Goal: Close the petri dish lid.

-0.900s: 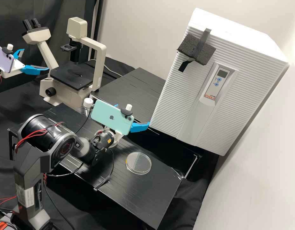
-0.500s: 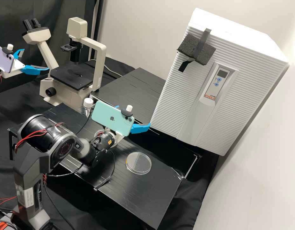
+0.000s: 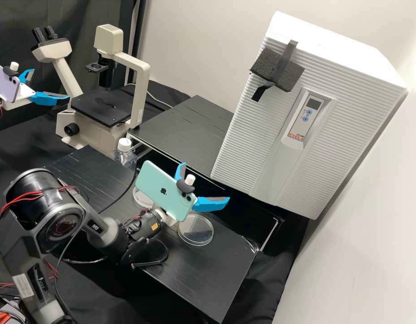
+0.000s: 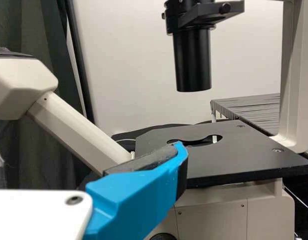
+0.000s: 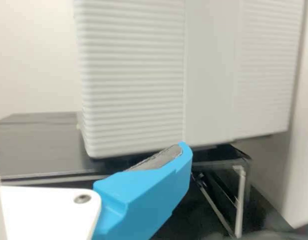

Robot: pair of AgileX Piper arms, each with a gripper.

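In the high view a clear round petri dish (image 3: pixel 196 234) lies flat on the black bench, its upper edge partly behind the right gripper. Another clear round piece (image 3: pixel 140 198) shows at the left of the phone, mostly hidden; dish or lid, I cannot tell. My right gripper (image 3: pixel 206 182) is open above and beyond the first dish, not touching it. At the upper left my left gripper (image 3: pixel 50 84) stands open by the microscope. One blue finger of the left gripper (image 4: pixel 139 195) shows before the stage in the left wrist view; the right gripper (image 5: pixel 144 195) faces the white cabinet in its own.
A cream microscope (image 3: pixel 138 99) stands at the back left, with a white-capped bottle (image 3: pixel 124 155) in front of it. The ribbed white cabinet (image 3: pixel 243 130) rises at the back right. The bench's front right edge (image 3: pixel 243 283) drops to black cloth.
My right arm has moved rightward and down in the high view, bringing both blue fingers clearly out and uncovering the second round piece. The left arm and the first dish have stayed put.
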